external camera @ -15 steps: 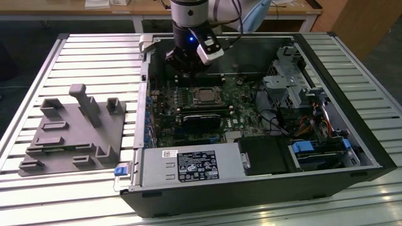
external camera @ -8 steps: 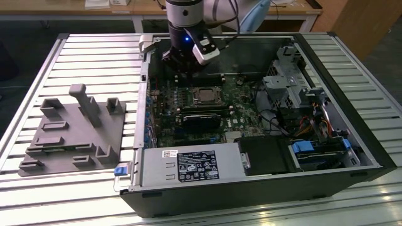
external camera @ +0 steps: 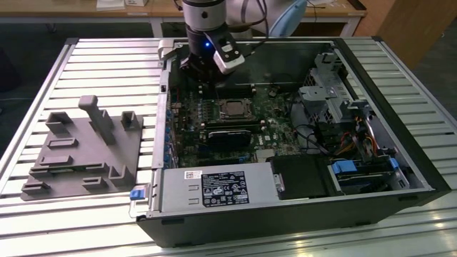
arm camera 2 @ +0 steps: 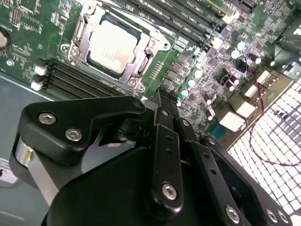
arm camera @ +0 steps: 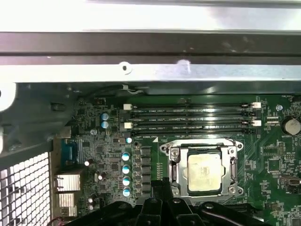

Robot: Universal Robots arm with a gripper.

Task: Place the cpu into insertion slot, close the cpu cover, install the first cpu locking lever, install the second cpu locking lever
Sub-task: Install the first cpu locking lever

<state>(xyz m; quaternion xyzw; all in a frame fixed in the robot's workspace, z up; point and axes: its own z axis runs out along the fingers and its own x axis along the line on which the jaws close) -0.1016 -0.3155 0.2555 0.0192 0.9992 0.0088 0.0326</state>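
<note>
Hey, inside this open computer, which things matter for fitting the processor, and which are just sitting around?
For the job:
chip
metal cover frame
end effector

Just lying about:
power supply box
grey plastic tray
memory slots
drive bay

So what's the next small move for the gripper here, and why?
Probably a short shift toward the edge of the insertion slot: the cpu already sits in it, the cpu cover looks down over it, and the gripper hovers just beside, so latching seems due.
</note>
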